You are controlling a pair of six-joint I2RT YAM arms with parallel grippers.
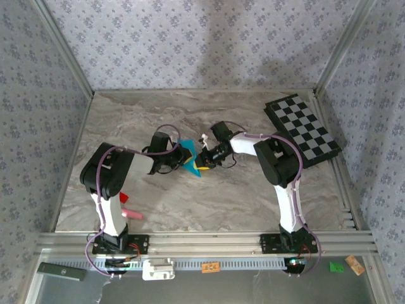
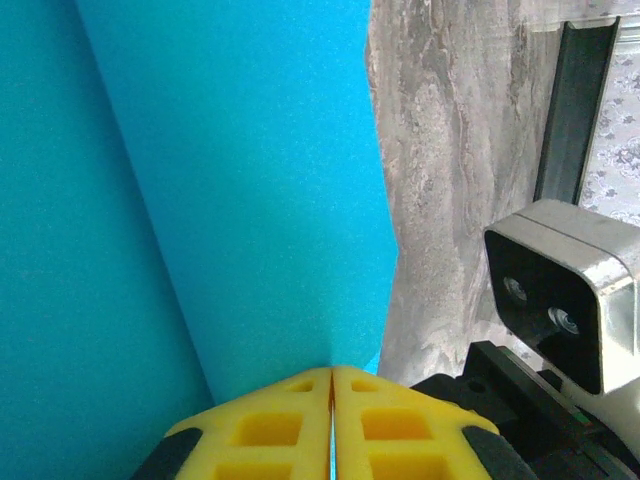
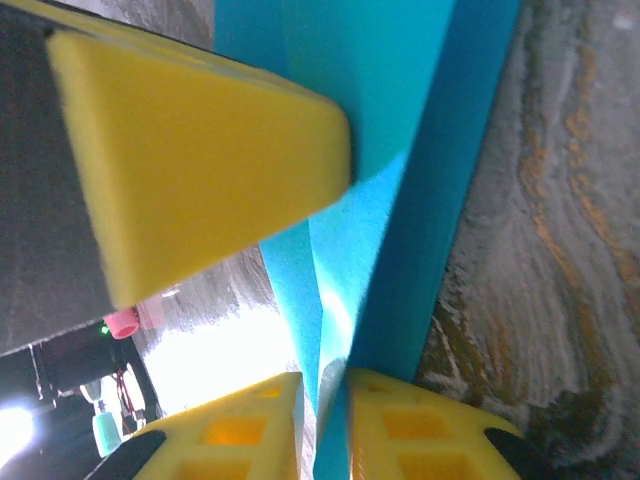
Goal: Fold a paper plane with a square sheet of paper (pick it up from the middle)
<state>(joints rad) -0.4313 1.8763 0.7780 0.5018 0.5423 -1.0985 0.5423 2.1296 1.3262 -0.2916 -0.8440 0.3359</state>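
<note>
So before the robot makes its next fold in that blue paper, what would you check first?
1. Left tool shut on the blue paper: ok.
2. Right tool holding firmly: cannot tell; the paper sits between its fingers, which look slightly apart.
3. Crease visible in the paper: ok.
4. Checkered board away from the paper: ok.
5. Red and pink objects away from the paper: ok.

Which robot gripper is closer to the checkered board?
The right gripper: the checkered board sits off to its right. The left gripper is farther, past the blue paper.
</note>
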